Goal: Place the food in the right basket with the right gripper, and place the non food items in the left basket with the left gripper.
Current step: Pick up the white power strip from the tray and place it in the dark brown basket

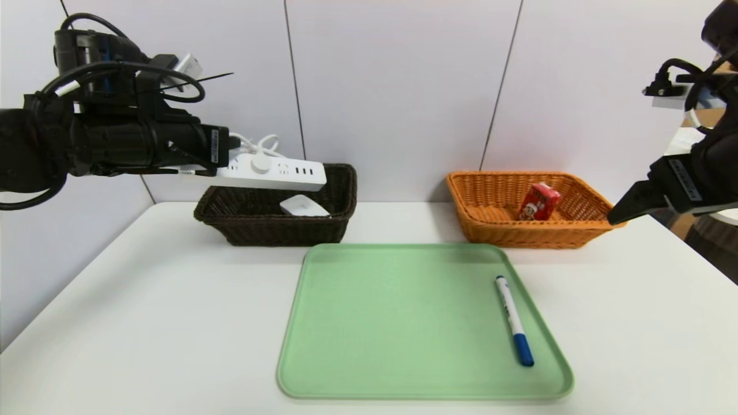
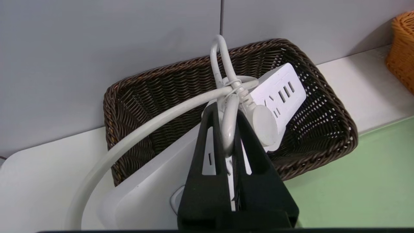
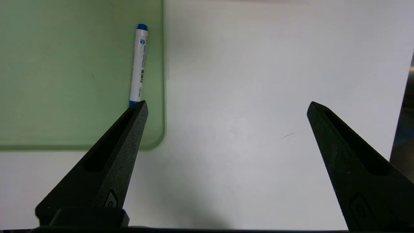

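Pointing rightward over dark basket, power strip hangs; left claw pinching its cord.

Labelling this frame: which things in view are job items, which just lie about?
Job:
- power strip, its cord in left hand
- white device
- marker
- drink carton
- dark basket
- orange basket
- right hand, open

Not named in job:
- green tray
- table
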Available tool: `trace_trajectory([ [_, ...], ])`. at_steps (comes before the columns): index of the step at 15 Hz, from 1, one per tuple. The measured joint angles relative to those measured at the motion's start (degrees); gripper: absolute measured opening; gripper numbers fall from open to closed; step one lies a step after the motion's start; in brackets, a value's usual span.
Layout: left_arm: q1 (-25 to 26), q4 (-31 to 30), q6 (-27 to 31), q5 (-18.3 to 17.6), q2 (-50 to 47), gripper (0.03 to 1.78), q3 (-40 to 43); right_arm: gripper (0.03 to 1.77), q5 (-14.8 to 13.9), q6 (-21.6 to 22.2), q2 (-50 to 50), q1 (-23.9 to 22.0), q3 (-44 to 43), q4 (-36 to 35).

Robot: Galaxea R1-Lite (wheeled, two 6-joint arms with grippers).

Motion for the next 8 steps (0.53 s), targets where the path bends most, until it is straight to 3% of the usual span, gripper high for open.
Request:
trace_trajectory([
  [8,1.7,1.7,0.6,0.0,2.1,0.11,-1.7,1.70,0.9,-1.2,-1.4,-0.9,0.0,0.0],
])
